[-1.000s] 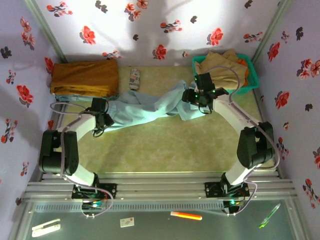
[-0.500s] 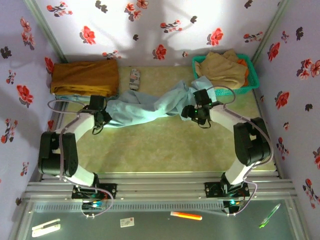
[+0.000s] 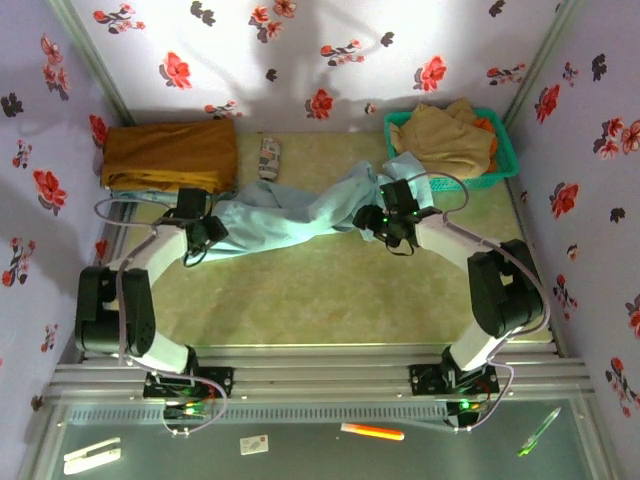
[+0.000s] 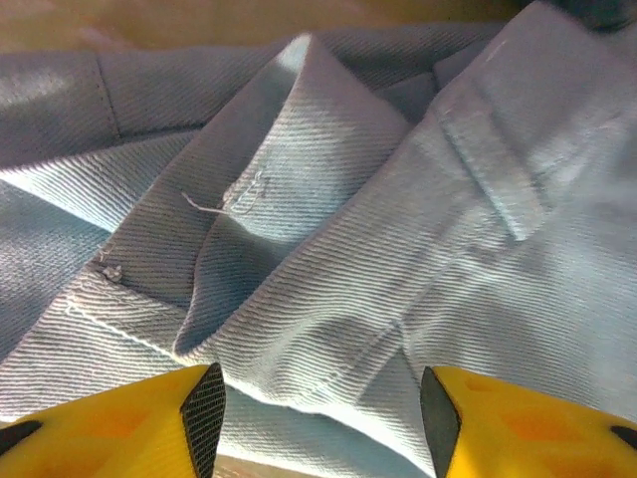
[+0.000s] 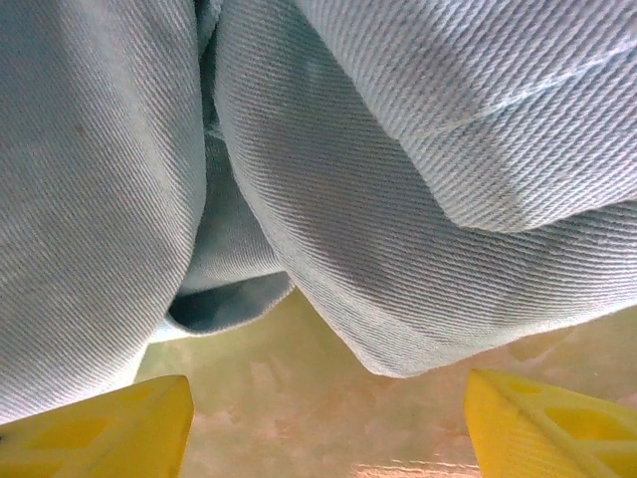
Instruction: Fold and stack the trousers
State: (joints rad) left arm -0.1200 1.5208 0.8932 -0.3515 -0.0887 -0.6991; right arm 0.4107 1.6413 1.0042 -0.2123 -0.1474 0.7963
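My left gripper (image 4: 317, 403) gapes released at the frame's bottom, trousers (image 4: 328, 229) above. My right gripper (image 5: 328, 398) is released too.

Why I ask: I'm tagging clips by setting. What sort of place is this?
Likely a staged robot test booth, not a home: flower-papered walls box in a table, an aluminium rail carries the arm bases, and trousers lie near a green basket.

A lab test booth: floral walls (image 3: 300, 60), aluminium rails (image 3: 320, 385).
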